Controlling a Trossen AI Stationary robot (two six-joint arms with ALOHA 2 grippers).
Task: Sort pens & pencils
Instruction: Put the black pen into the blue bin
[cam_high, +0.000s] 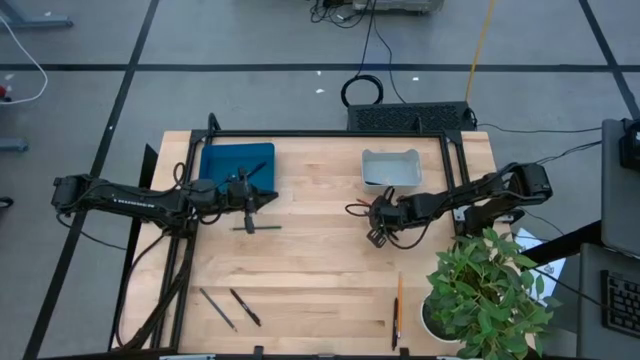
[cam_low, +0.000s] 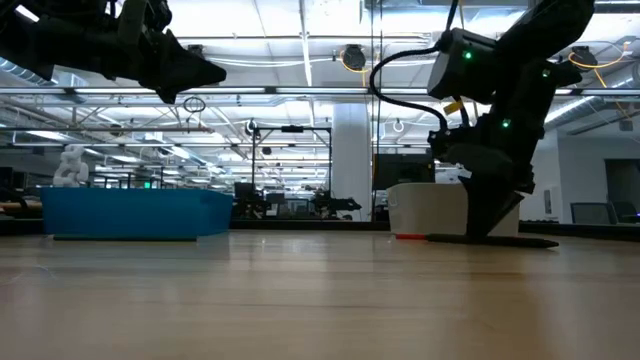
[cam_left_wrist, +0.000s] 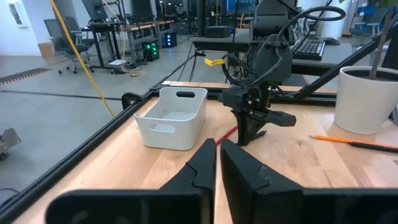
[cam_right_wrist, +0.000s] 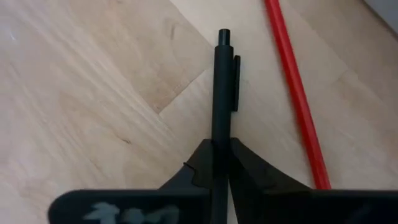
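My right gripper (cam_right_wrist: 221, 146) is down at the table in front of the white bin (cam_left_wrist: 174, 118), shut on a black pen (cam_right_wrist: 222, 87). A red pencil (cam_right_wrist: 295, 93) lies flat on the wood just beside that pen. Two more dark pens (cam_high: 217, 308) (cam_high: 246, 307) lie near the front left edge. An orange pencil (cam_high: 398, 300) and a darker stick (cam_high: 394, 335) lie near the front right. My left gripper (cam_left_wrist: 217, 158) hovers level, high above the table beside the blue bin (cam_high: 237, 165), with its fingers together and nothing between them. My right gripper pinches the black pen's barrel (cam_right_wrist: 222, 134) between its two fingers. The fingers slant steeply down from the table's right side. The pen's clip end (cam_right_wrist: 225, 43) sticks out ahead of the fingertips. The pen lies low and about level on the wood (cam_low: 500, 239).
A potted plant (cam_high: 490, 290) in a white pot (cam_left_wrist: 367, 99) stands at the front right corner, close to the pencils. Black frame rails (cam_high: 330, 133) run along the table's far and side edges. Cables (cam_high: 360, 92) lie on the floor behind.
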